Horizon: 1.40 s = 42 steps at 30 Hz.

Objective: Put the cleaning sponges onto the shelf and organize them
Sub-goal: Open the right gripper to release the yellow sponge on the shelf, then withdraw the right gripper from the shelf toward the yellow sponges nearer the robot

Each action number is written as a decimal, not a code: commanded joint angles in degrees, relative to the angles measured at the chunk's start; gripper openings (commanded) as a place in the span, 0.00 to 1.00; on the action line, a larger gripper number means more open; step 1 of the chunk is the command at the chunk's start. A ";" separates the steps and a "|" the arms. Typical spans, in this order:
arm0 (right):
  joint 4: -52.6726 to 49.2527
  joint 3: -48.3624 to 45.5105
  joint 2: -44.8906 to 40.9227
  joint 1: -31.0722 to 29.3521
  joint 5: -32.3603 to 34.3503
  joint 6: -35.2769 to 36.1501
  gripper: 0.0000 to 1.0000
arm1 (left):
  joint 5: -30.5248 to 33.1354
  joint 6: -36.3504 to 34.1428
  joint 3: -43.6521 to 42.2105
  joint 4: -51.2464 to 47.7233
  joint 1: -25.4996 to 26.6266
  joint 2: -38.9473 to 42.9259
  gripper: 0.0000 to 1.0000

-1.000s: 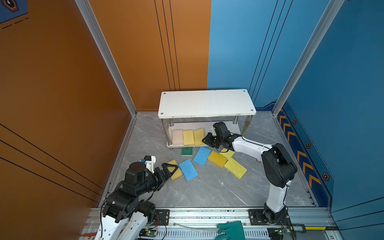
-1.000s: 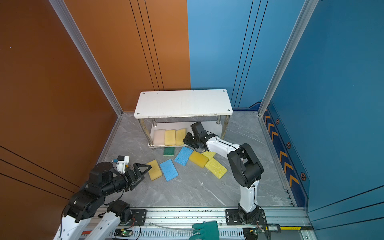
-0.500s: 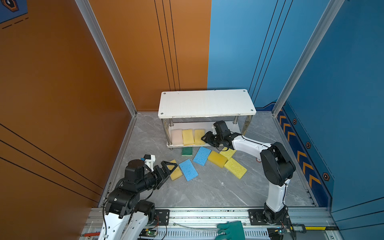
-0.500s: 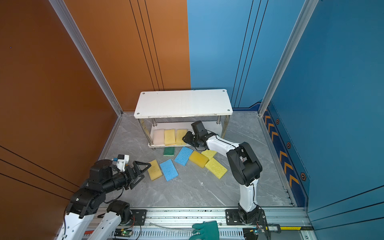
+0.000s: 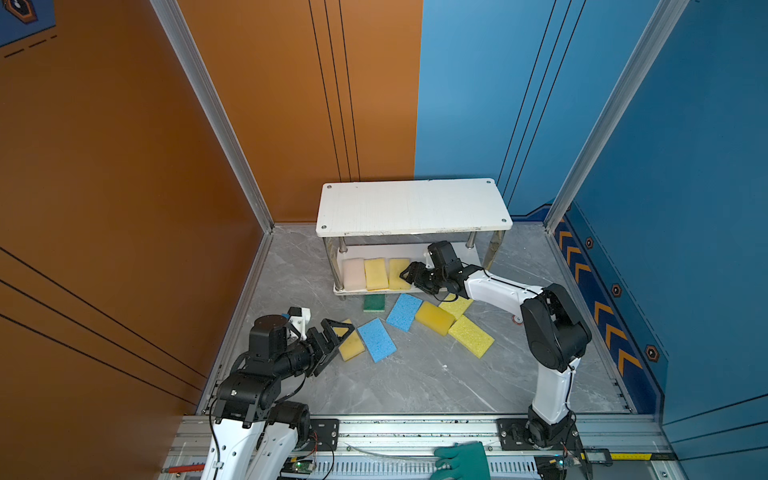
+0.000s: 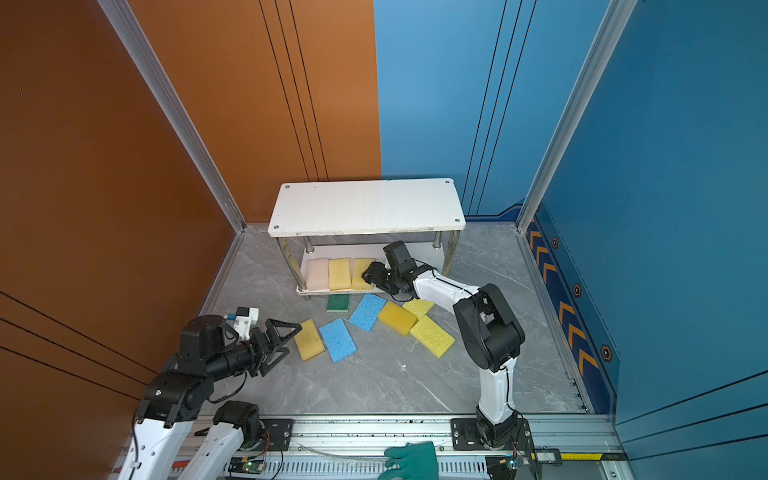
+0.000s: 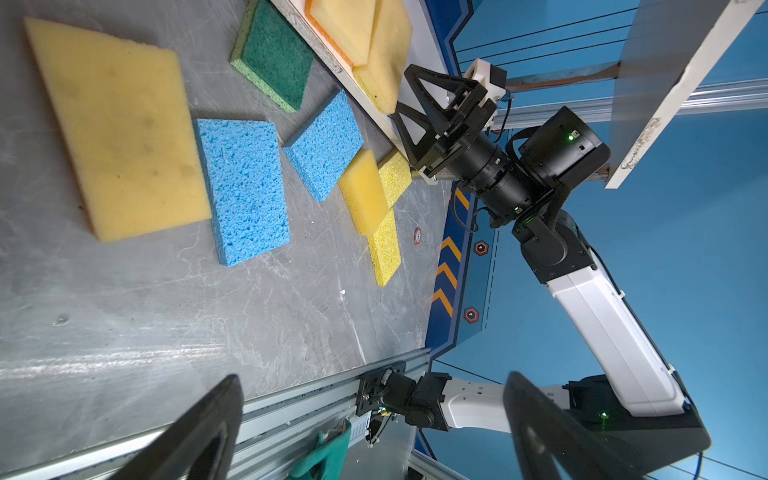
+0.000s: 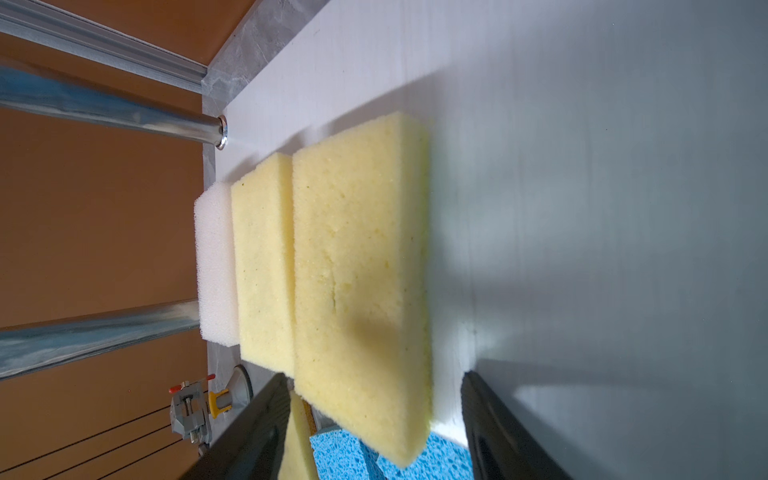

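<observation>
The shelf (image 5: 411, 208) stands at the back. On its lower board lie a pale pink-beige sponge (image 5: 353, 273) and two yellow sponges (image 5: 375, 273) (image 5: 398, 272) side by side. My right gripper (image 5: 411, 276) is open at the board's front edge. Its fingers straddle the near end of the rightmost yellow sponge (image 8: 357, 270) with gaps on both sides. On the floor lie a dark green sponge (image 5: 374, 303), two blue sponges (image 5: 404, 311) (image 5: 376, 339) and several yellow ones. My left gripper (image 5: 343, 343) hangs open and empty over the leftmost yellow sponge (image 6: 308, 340).
A teal rubber glove (image 5: 461, 459) lies on the front rail. Chrome posts (image 8: 108, 112) frame the lower tier on the left. Orange and blue walls close in the floor on three sides. A yellow sponge (image 5: 471, 336) lies nearest the right arm's base.
My right gripper's jaws have opened and let go of the yellow sponge, which now rests on the lower board beside the other two. The left gripper has shifted slightly.
</observation>
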<state>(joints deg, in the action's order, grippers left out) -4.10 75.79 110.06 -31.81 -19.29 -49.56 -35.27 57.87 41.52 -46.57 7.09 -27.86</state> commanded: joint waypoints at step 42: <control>-43.91 -21.79 -43.62 2.89 7.51 16.06 0.74 | 3.96 6.67 -12.09 -1.82 8.32 7.07 0.98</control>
<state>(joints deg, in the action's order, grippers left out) -43.07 55.20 67.18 -29.82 -11.73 -36.12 -34.28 63.02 30.26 -47.70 13.39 -21.78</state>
